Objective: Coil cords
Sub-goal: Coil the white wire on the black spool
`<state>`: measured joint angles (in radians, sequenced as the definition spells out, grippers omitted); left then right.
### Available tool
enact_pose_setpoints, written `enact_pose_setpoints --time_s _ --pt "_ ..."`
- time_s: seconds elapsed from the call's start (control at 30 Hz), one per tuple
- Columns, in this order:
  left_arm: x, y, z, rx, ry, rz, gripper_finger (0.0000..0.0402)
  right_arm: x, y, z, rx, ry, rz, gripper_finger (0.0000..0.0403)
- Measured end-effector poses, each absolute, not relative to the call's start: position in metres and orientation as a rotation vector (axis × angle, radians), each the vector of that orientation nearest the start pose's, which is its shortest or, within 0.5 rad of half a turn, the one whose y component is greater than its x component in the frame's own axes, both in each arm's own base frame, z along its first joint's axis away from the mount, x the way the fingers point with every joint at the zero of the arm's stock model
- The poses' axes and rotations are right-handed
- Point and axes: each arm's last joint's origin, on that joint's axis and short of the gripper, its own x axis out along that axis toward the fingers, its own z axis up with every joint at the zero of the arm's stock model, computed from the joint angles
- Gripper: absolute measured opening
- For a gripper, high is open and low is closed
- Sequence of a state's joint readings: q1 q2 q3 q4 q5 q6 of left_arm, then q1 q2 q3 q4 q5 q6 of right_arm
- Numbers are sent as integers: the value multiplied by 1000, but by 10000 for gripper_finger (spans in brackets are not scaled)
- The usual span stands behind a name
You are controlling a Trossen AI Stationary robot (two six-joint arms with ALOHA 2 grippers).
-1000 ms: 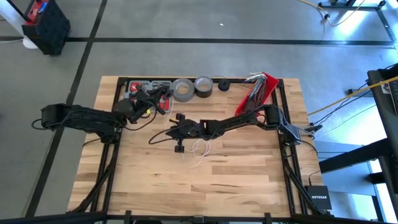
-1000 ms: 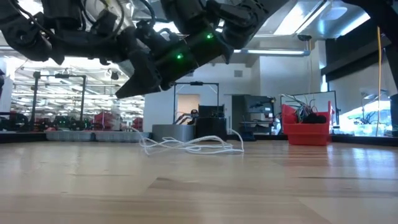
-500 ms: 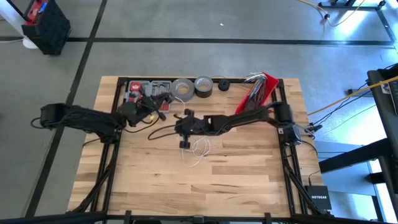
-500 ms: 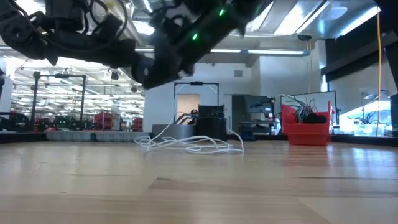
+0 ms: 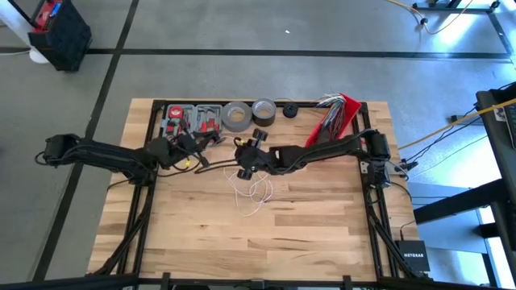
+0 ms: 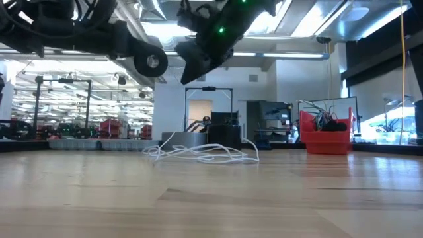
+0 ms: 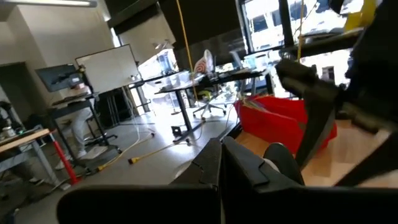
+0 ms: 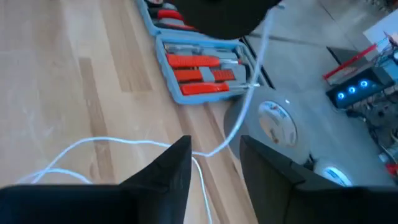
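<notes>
Your right gripper (image 8: pixel 214 171) is hovering spread above the thin white string-like cord (image 5: pixel 256 192) mid-bench (left gripper (image 5: pixel 187 151) pressed together).

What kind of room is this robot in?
Probably a workshop or robot lab. A tool set and tape rolls sit on the wooden table, and desks with a whiteboard stand behind.

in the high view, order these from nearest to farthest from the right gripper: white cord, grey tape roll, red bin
From the right gripper:
1. white cord, lying just in front of it, mid-table
2. grey tape roll, at the table's back edge
3. red bin, at the back right corner
</notes>
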<state>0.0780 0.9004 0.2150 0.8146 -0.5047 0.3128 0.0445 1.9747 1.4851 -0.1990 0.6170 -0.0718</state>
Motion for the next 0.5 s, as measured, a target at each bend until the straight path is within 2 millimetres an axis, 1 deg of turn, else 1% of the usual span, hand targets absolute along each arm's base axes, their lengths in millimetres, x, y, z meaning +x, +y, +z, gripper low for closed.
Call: enact_pose_setpoints --time_s 0.1,0.2,0.27,0.37,0.43,0.5 --pt "173 25 215 275 -46 582 0 437 -4 211 -327 641 -528 141" --pt "173 23 216 282 -47 570 0 430 -17 191 -335 623 -545 142" --pt "173 22 216 287 -41 566 0 427 -24 182 -306 578 -536 142" --pt "173 22 215 283 -41 565 0 425 -32 174 -221 444 -453 142" --pt "173 22 216 276 -44 565 0 424 -36 165 -198 412 -449 142" --pt "173 22 216 275 -47 561 0 425 -38 158 -198 426 -447 142"
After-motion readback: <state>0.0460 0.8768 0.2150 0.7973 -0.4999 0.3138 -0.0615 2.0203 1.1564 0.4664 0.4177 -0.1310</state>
